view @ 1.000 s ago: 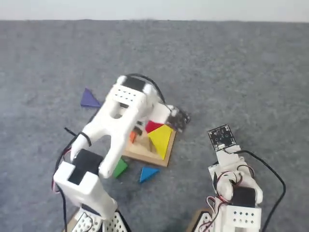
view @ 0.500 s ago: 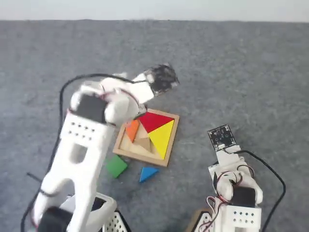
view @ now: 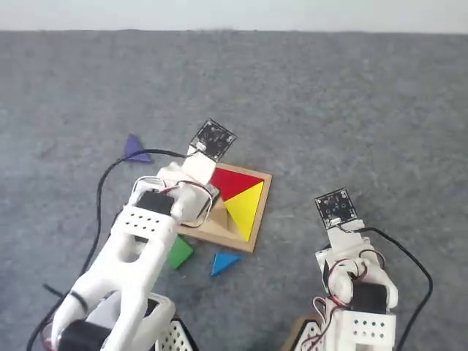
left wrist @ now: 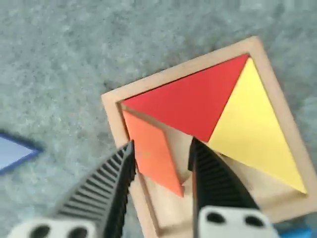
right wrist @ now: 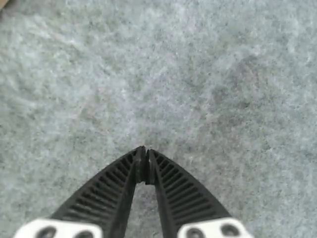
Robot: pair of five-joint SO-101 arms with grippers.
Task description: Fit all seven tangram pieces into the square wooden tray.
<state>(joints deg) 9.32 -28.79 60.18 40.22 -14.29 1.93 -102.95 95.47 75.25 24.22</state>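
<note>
Our left pincer point(left wrist: 162, 146) hangs over the square wooden tray point(left wrist: 183, 73) with its jaws moderately apart and nothing held. They stand on either side of the orange parallelogram point(left wrist: 152, 151), which lies flat on the tray floor along one wall; we cannot tell whether the fingertips touch it. Going left to right in the high view, the purple triangle point(view: 135, 148) lies on the grey carpet point(view: 380, 102), well apart from the tray and beyond the left arm point(view: 142, 234). The green piece point(view: 178, 253) sits just beside the tray's near corner, and the blue triangle point(view: 224, 262) lies near it, just off the tray's near edge. Inside the tray, the red triangle point(view: 234, 183) and the yellow triangle point(view: 247, 207) meet along one edge and take up the far and right-hand parts. Farther right, the right arm point(view: 351, 285) sits well apart from all the pieces, and our right pincer point(right wrist: 143, 151) is closed on nothing above bare carpet. With four pieces in the tray and three loose on the carpet, we judge the task to be about halfway and the step in hand to be seating the orange piece. The next move, we think, is a lift clear of the tray and a low, flat grasp on a thin loose piece — the green one looks nearest — turned to match the remaining gap.
</note>
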